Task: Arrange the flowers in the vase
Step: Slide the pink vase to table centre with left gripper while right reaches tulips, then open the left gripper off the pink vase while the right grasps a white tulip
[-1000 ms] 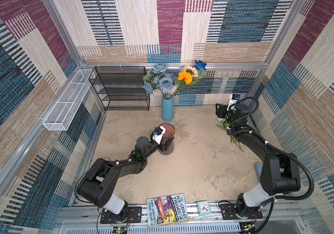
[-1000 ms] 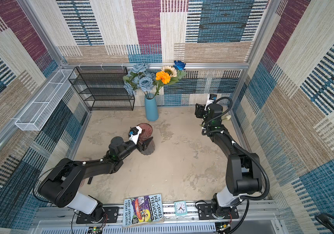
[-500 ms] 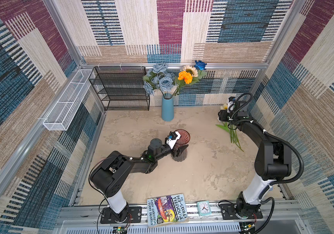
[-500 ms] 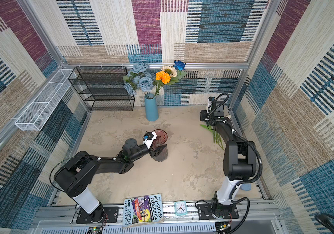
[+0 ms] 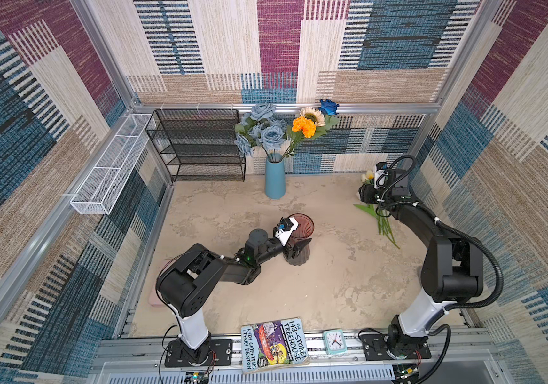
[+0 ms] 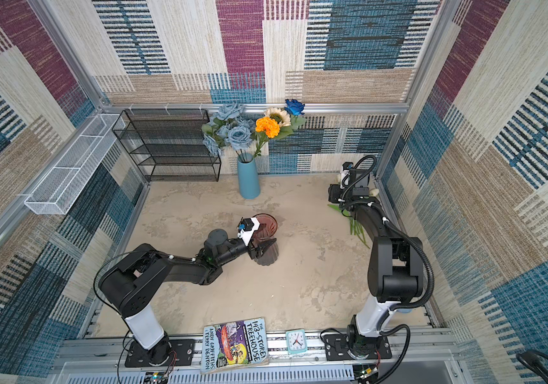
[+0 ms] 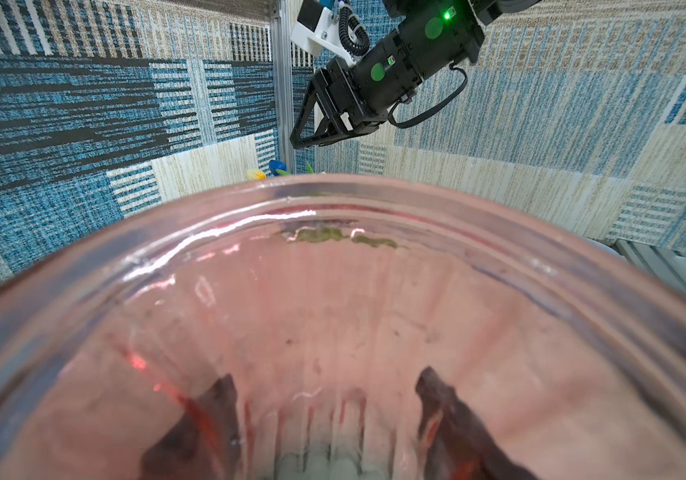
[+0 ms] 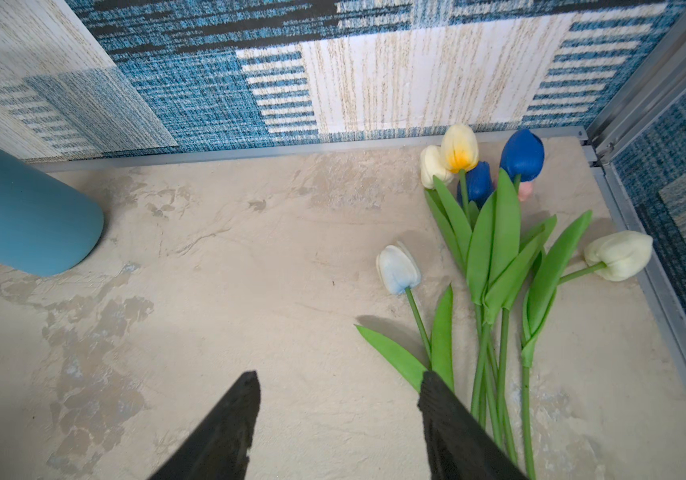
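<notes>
First, a book (image 5: 274, 344) and a clock (image 5: 334, 341) sit at the bottom edge. In mid-frame the left hand (image 5: 294, 246) is clamped around an upright pink glass vase (image 5: 303, 223). At the right, the right hand (image 8: 339, 376) hangs with its fingers apart and empty, over tulips (image 8: 495, 249) lying flat on the table (image 5: 332, 282). At the back wall, a blue vase (image 5: 275, 181) holds roses (image 5: 271, 134), a marigold (image 5: 303, 126) and a sunflower (image 5: 313, 115).

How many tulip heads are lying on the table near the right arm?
7. Clustered near the back wall: white tulip, yellow tulip, two blue tulips, half-hidden pink tulip. Pale blue tulip lies apart; cream tulip by the side rail. More may be hidden.
</notes>
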`<state>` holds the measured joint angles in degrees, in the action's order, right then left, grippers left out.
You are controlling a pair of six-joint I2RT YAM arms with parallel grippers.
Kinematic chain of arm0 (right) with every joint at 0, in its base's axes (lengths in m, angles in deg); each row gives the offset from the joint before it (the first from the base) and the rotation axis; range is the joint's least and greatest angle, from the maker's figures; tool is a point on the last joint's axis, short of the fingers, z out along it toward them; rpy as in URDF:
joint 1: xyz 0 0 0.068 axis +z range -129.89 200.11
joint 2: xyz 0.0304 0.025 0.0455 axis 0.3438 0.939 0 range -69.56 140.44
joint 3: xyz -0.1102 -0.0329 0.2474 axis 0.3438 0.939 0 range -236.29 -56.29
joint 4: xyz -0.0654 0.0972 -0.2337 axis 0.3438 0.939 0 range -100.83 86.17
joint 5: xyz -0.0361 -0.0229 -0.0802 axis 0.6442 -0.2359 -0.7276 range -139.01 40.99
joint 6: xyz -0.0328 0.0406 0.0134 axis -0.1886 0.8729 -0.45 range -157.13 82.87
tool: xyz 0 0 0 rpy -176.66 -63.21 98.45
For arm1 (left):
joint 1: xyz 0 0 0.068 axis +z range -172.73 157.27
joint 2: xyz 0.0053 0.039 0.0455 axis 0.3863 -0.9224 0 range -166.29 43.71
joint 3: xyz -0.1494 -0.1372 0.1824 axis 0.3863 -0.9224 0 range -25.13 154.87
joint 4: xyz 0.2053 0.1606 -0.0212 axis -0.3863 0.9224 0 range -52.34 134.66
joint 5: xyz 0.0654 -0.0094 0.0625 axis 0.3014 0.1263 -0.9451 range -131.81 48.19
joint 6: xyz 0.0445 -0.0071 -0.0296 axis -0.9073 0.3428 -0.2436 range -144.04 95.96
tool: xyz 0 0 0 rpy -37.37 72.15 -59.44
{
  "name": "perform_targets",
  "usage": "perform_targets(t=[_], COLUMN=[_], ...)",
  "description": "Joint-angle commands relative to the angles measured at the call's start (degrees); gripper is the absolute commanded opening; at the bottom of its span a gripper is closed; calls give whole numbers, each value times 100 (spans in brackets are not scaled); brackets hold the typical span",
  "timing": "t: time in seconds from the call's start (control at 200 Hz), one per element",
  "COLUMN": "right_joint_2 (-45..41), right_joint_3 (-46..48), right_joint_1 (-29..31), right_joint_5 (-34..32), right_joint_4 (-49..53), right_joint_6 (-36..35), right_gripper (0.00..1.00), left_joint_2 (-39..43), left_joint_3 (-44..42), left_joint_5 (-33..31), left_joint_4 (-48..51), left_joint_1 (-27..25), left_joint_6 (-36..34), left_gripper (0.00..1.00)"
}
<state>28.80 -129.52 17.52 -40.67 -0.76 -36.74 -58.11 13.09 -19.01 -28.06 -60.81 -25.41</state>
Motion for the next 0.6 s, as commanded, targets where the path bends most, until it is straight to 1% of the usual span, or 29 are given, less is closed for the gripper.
perform_targets(t=[0.0, 0.07, 0.155, 0.16, 0.17, 0.175, 0.18, 0.185, 0.331, 0.456, 0.596], right_joint_2=[-77, -114, -176, -181, -185, -193, -194, -194, -237, -265, -80], right_joint_3=[56, 129, 221, 230, 237, 239, 243, 243, 272, 255, -44], right_joint_1=[-5, 2, -5, -9, -6, -1, -3, -3, -9, -25, -129], right_joint_5=[30, 22, -19, -18, -17, -17, -17, -17, -82, -129, 91], right_joint_4=[-376, -487, -591, -597, -594, -598, -600, -600, -589, -543, -132], right_joint_6=[19, 40, 50, 50, 43, 37, 35, 35, -11, -100, -412], right_gripper=[66, 69, 72, 72, 73, 73, 73, 73, 77, 79, 80], left_joint_2=[83, 100, 142, 148, 159, 165, 173, 176, 364, 593, 917], left_joint_3=[88, 120, 61, 53, 41, 34, 27, 19, -126, -331, -602], left_joint_5=[-22, -22, -16, -15, -22, -33, -33, -36, -98, -349, -452], left_joint_4=[-205, -86, -98, -103, -107, -108, -112, -115, 26, 291, 642], left_joint_1=[-6, -13, -14, -14, -15, -15, -15, -15, -15, -15, -15], left_joint_6=[-262, -336, -386, -384, -389, -390, -390, -391, -517, -725, -787], left_gripper=[70, 81, 90, 91, 96, 96, 99, 99, 100, 100, 100])
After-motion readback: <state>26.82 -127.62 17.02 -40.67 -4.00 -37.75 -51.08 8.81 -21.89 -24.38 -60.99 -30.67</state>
